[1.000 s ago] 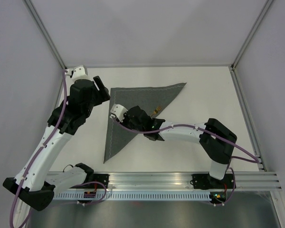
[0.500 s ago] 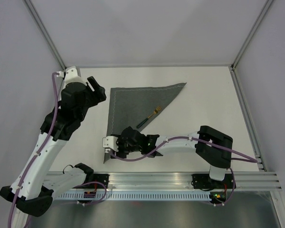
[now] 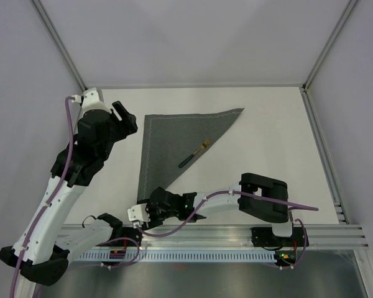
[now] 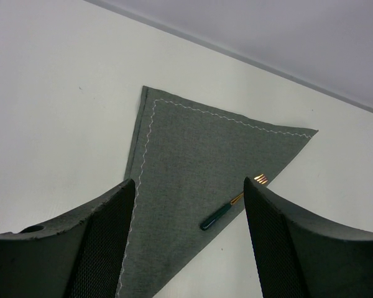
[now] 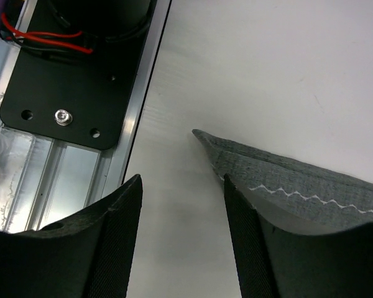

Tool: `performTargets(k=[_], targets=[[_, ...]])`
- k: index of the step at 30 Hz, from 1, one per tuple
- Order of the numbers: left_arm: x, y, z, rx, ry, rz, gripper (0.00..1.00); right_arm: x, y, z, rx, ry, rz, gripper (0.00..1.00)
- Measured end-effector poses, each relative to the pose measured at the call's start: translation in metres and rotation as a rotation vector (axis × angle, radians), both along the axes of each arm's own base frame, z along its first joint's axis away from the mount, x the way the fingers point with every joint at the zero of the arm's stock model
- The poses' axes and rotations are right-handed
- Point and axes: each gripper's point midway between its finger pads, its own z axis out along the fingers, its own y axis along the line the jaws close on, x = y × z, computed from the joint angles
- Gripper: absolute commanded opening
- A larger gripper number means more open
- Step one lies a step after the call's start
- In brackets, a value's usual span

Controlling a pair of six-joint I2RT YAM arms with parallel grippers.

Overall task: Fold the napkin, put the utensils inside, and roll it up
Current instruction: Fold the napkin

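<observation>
The dark grey napkin (image 3: 165, 143) lies flat, folded into a triangle, with a light stitched line along its left and far edges. A fork (image 3: 194, 154) with a dark green handle and gold tines lies on its right diagonal edge, tines on the napkin. My left gripper (image 3: 129, 118) is open and raised beside the napkin's far left corner; its wrist view shows the napkin (image 4: 193, 155) and the fork (image 4: 231, 204). My right gripper (image 3: 138, 216) is open and empty, low at the napkin's near corner (image 5: 267, 177), which lies beside its right finger.
The black base plate of the left arm (image 5: 74, 81) and the aluminium rail (image 3: 205, 239) lie just past the right gripper at the near edge. White walls enclose the table. The right arm stretches low across the table front.
My right gripper has moved from over the napkin's middle down to its near corner, leaving the fork in plain view. My left gripper has drawn slightly back to the left.
</observation>
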Motion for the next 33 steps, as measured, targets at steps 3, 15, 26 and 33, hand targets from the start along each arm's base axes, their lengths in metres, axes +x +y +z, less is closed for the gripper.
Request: performTargets(k=[3, 15, 26, 33], targets=[[0.0, 0.0, 0.0, 0.001, 0.001, 0.002, 0.75, -0.003, 0.002, -0.011, -0.019, -0.008, 0.003, 0.6], [0.003, 0.006, -0.011, 0.024, 0.024, 0.016, 0.76, 0.015, 0.016, -0.013, 0.009, -0.075, -0.067, 0.56], [0.004, 0.01, -0.016, 0.034, 0.035, 0.027, 0.77, 0.014, 0.023, -0.015, 0.014, -0.078, -0.075, 0.49], [0.007, 0.012, -0.018, 0.036, 0.043, 0.034, 0.77, 0.014, 0.023, -0.024, -0.002, -0.077, -0.077, 0.44]])
